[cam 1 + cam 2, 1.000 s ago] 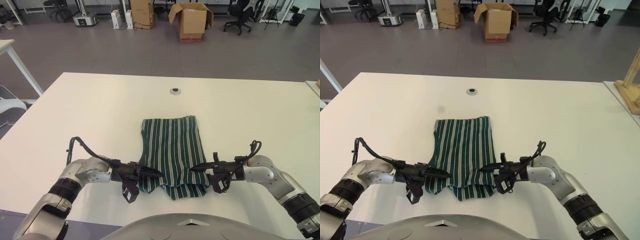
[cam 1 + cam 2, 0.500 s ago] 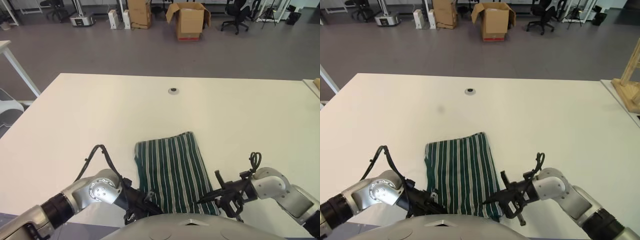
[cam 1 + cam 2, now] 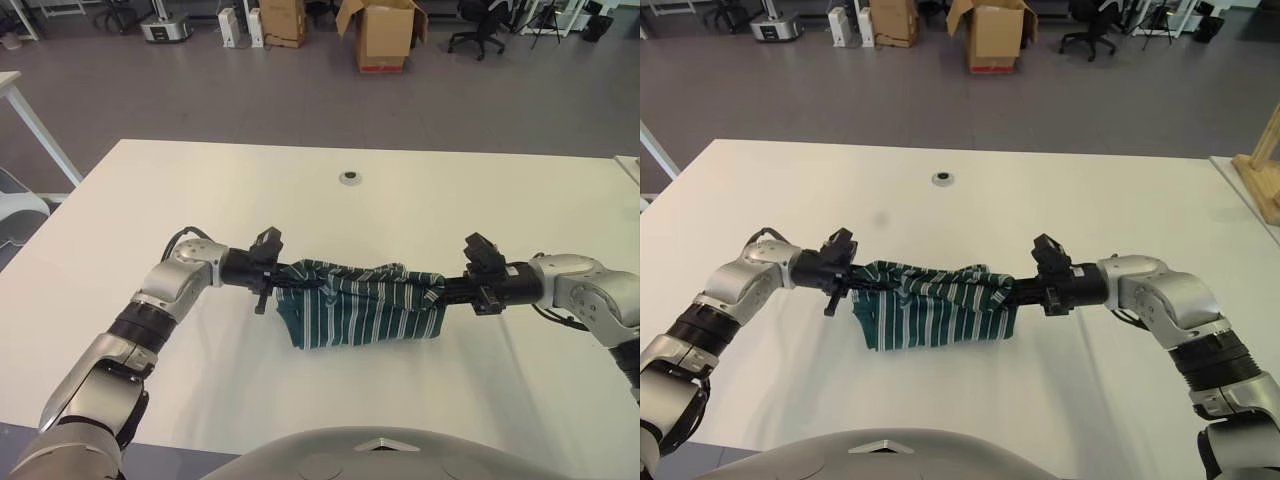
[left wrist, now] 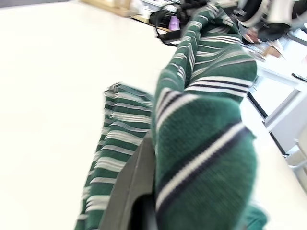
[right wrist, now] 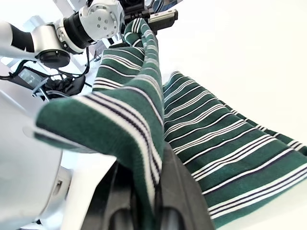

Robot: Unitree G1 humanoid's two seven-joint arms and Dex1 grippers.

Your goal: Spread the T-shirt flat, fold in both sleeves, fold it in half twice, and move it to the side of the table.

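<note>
The green T-shirt (image 3: 360, 312) with white stripes is folded into a narrow band at the table's middle. Its top edge is stretched between both grippers just above the table, and the lower layers rest on the tabletop. My left gripper (image 3: 283, 272) is shut on the shirt's left corner; my right gripper (image 3: 440, 290) is shut on the right corner. The raised fold sags slightly between them. In the left wrist view the bunched striped cloth (image 4: 201, 120) lies over the finger. In the right wrist view the cloth (image 5: 139, 105) drapes across the fingers (image 5: 177, 191).
The white table (image 3: 500, 210) has a small round grommet (image 3: 349, 179) beyond the shirt. A wooden stand (image 3: 1262, 170) sits at the far right edge. Cardboard boxes (image 3: 383, 35) and chairs stand on the floor beyond. There is bare tabletop on both sides of the shirt.
Both grippers closed on the shirt's near edge, lifted it and carried it away from me over the rest of the shirt. The long strip is now a shorter, doubled band.
</note>
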